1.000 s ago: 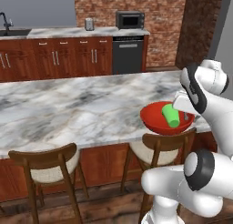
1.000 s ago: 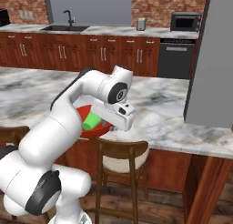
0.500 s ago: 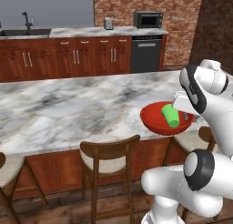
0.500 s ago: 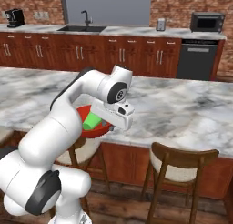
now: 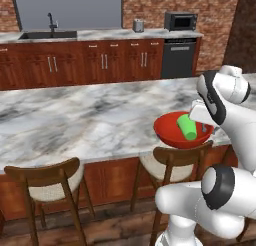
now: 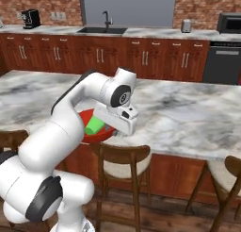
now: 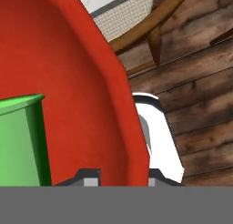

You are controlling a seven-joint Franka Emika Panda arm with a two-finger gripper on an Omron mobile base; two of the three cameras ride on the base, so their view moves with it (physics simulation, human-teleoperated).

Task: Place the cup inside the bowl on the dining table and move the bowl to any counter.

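Observation:
The red bowl (image 5: 170, 132) hangs at the near edge of the dining table (image 5: 75, 115), over a stool, with the green cup (image 5: 187, 127) lying on its side inside it. My gripper (image 5: 204, 121) is shut on the bowl's rim on the robot's side. From the right base view the bowl (image 6: 87, 131) and cup (image 6: 94, 126) sit just left of the gripper (image 6: 115, 127). In the hand view the gripper (image 7: 120, 177) pinches the bowl's wall (image 7: 82, 104), the cup (image 7: 20, 141) is at the left, and wood floor shows beyond the rim.
Wooden stools (image 5: 47, 182) (image 6: 123, 162) stand along the table's near side. Across the aisle runs the counter (image 5: 100, 35) with a sink (image 6: 106, 28), a microwave (image 5: 180, 21), a dishwasher (image 5: 177, 57) and a coffee machine (image 6: 30, 18).
The whole scene has slid to the right in both base views, so the base has driven left along the table. Bowl and cup keep their place in the shut gripper.

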